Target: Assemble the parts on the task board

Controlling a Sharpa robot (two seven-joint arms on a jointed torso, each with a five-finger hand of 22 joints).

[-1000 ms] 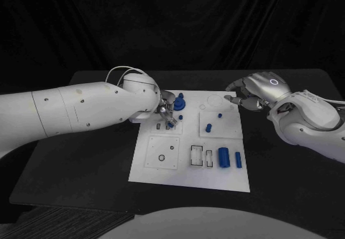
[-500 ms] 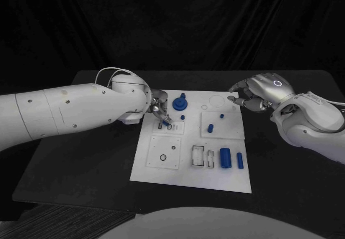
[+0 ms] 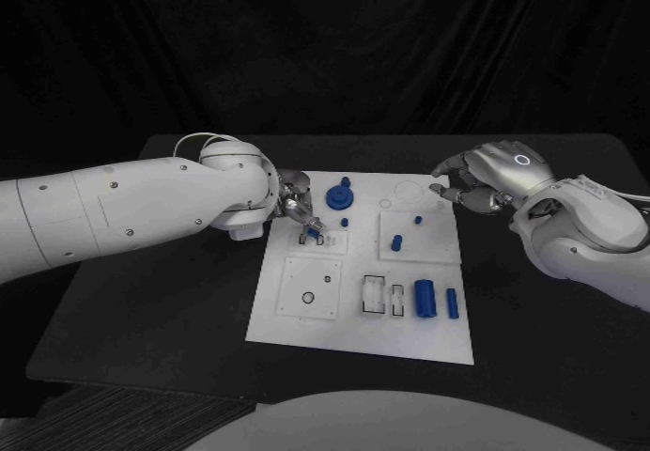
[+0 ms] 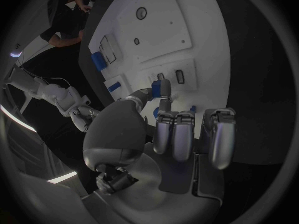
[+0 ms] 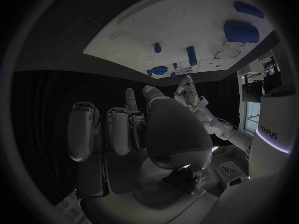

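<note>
The white task board (image 3: 355, 324) lies in the middle of the black table. My left hand (image 3: 298, 209) hovers over the board's far left part and pinches a small blue part (image 4: 163, 88) between thumb and a finger. That part (image 3: 315, 231) hangs just above two small slots (image 3: 309, 241). My right hand (image 3: 474, 183) hovers at the board's far right edge with fingers curled in, holding nothing. On the board stand a round blue knob part (image 3: 339, 195) and four short blue pegs (image 3: 395, 241). A thick blue cylinder (image 3: 424, 298) lies on the near right.
A slim blue bar (image 3: 450, 303) lies beside the thick cylinder, with two rectangular slots (image 3: 371, 293) to its left. A square white plate (image 3: 309, 287) with a round hole sits on the board's near left. Bare black table surrounds the board.
My left hand has drawn slightly to the left while still pinching the small blue part over the slots. The right hand has hardly moved.
</note>
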